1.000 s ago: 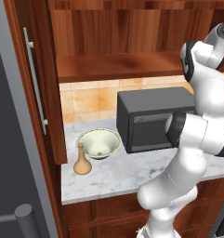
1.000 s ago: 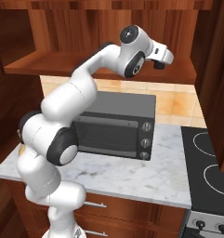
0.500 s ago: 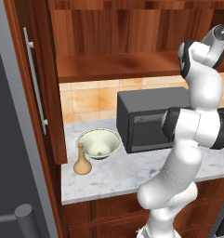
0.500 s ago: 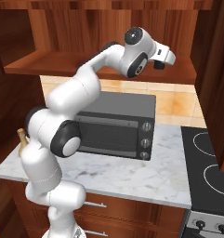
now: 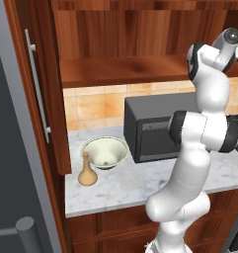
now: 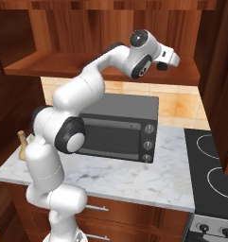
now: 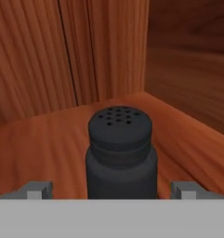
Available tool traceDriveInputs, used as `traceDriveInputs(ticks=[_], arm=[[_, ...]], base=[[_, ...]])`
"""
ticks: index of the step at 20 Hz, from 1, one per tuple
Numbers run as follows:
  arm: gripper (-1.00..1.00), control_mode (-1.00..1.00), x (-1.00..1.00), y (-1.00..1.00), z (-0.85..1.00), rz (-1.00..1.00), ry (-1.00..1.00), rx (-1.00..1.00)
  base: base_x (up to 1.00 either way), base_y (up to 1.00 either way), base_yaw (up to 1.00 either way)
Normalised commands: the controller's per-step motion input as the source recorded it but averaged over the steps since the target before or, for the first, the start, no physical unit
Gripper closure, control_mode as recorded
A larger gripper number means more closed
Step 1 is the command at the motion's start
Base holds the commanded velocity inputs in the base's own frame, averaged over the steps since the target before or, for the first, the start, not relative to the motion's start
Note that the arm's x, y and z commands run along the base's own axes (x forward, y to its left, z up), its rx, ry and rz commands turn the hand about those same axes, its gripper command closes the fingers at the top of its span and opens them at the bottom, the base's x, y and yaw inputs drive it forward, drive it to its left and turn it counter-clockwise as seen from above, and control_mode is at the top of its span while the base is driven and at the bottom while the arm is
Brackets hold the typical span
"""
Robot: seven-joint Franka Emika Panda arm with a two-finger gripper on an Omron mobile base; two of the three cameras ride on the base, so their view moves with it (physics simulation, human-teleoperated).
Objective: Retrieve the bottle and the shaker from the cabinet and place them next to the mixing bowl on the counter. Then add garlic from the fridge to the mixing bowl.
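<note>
Dark shaker (image 7: 121, 153) stands upright on the wooden cabinet shelf (image 7: 48, 144), between the wide-open fingers (image 7: 39, 189), which grip nothing.

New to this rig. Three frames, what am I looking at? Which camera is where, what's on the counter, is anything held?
It is a rendered kitchen with a white robot arm on a base that drives. Two pictures come from cameras on the base, behind the arm to its left and right. The third comes from a camera on the hand, looking along the tool.

On the marble counter stand a pale mixing bowl, a small tan bottle just beside it, and a dark microwave. A stove sits to the right.

The arm reaches up into the wooden cabinet. The hand view shows a dark shaker upright on the shelf, between the two spread fingertips. Nothing is held yet.
</note>
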Motion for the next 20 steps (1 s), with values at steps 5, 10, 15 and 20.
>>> traceDriveInputs(ticks=[5,10,15,20], arm=[[-1.00,-1.00,0.17,-0.05,-0.06,0.00,0.00,0.00],[1.00,-1.00,0.09,0.00,-0.03,0.00,0.00,0.00],[1.00,-1.00,-0.09,0.05,-0.01,0.02,0.00,0.00],[1.00,-1.00,-0.78,0.53,-0.02,0.01,-0.03,-0.01]], base=[[0.00,0.00,0.00],[0.00,0.00,0.00],[0.00,0.00,0.00],[0.00,0.00,0.00]])
